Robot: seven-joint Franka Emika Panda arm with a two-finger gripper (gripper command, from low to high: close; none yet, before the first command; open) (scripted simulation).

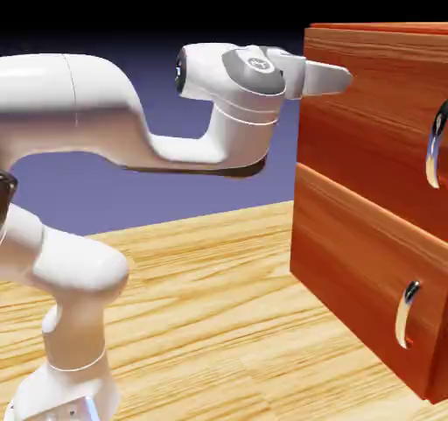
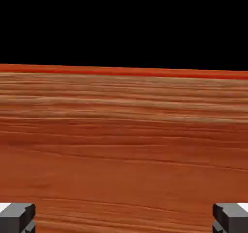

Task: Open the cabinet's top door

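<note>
The cabinet (image 1: 381, 29) stands at the right of the exterior view. Its top door (image 1: 367, 139) lies flat in the front and carries a curved silver handle (image 1: 433, 150) at the picture's right edge. My gripper (image 1: 337, 77) is level with the door's upper left part, well left of the handle and close to the wood. Whether it touches the door cannot be told. Reddish wood grain of the cabinet (image 2: 124, 145) fills the hand view, with black above its top edge. Both grey fingertips (image 2: 17, 217) sit far apart in the bottom corners, open, with nothing between them.
Below the top door is a shorter lower panel (image 1: 354, 262) with its own silver handle (image 1: 407, 312). The light wooden floor (image 1: 219, 305) stretches left of the cabinet. My white arm (image 1: 105, 113) spans the exterior view's left and middle.
</note>
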